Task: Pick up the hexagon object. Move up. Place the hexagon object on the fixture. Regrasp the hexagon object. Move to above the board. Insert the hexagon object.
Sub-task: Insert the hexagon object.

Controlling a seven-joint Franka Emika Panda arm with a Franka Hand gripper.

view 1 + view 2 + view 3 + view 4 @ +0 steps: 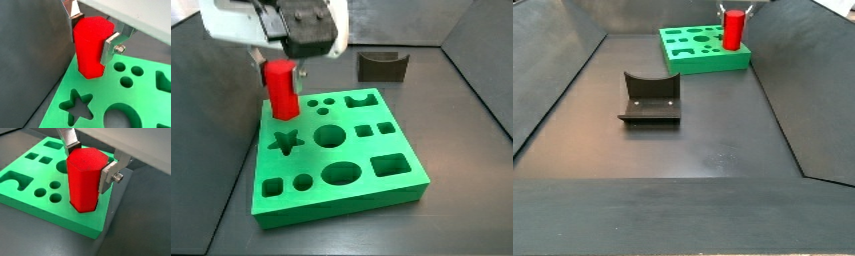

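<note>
Gripper (90,159) clamped on red bar (85,178), 2 silver fingers (109,174) on opp. sides near its top; bar upright, lower end down at the corner region of the green board (40,183). In both wrist views the bar's foot sits at the board surface near the edge; cannot tell if it is already in a hole or resting on the rim. Side view agrees: bar (282,88) stands at the board's (398,170) far corner, above the star hole (286,141). Fixture (649,100) empty, well apart from board.

Risks (judgement):
- Hex flats not lined up w/ hole → bar jams on rim, board shifts.
- Pushing down while misaligned → bar slips in pads, tilts.
- Releasing early → bar topples off the edge, as it stands close to the side.
- Grip is high on bar, so small lateral error gives leverage at the foot.
</note>
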